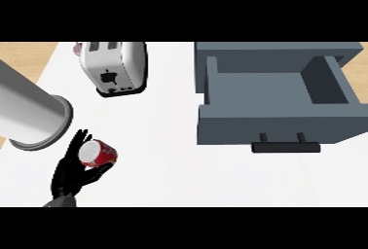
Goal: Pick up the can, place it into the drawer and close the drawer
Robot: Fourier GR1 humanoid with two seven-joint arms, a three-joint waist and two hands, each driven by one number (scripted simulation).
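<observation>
Left black hand (72, 170) is curling its fingers around the small red metal can (99, 153), low on the counter's left, well apart from the open grey drawer (277, 124). Can is probably light, rigid, slippery; side grip suits.

Kitchen: a white worktop (187, 170) with light wood surface showing past its far-left corner. A white two-slot toaster (114, 65) lies near the far edge, and a grey drawer unit (277, 92) sits at the far-right with its drawer pulled open, dark bar handle (285, 147) toward the near edge. A big brushed-metal cylinder (28, 114) stands upright at the left edge.
</observation>
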